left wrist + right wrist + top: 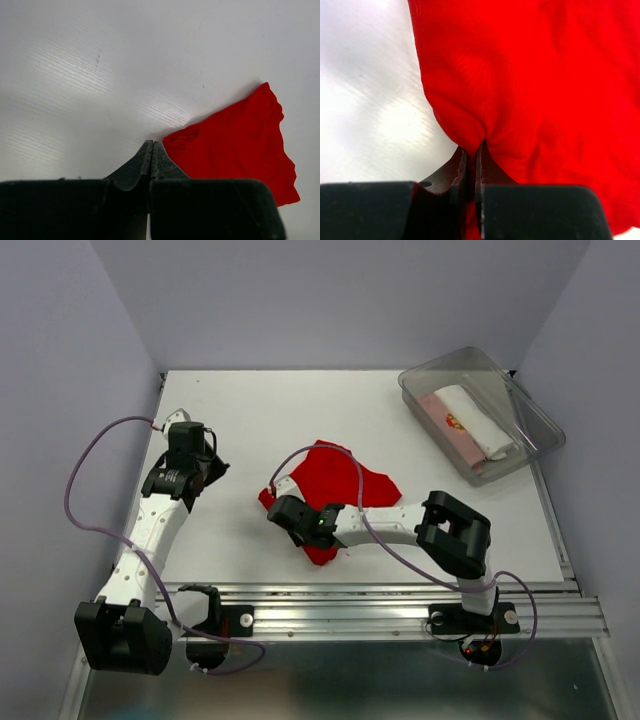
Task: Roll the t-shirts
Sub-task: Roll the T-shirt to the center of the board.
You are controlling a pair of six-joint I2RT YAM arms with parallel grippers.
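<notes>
A bright red t-shirt (340,478) lies crumpled in the middle of the white table (260,410). My right gripper (285,512) reaches over its near-left edge and is shut on a pinched fold of the red cloth (535,75), which bunches between the right gripper's (475,148) jaws. My left gripper (214,469) hovers to the left of the shirt, apart from it. In the left wrist view the left gripper (151,145) is shut with nothing in it, and the red shirt (240,145) lies just beyond to its right. A white roll (477,420) and a pale pink roll (447,428) with red print lie in a bin.
A clear plastic bin (430,375) stands at the back right corner of the table and holds the two rolls. A metal rail (380,600) runs along the near edge by the arm bases. Grey walls close in the table on three sides.
</notes>
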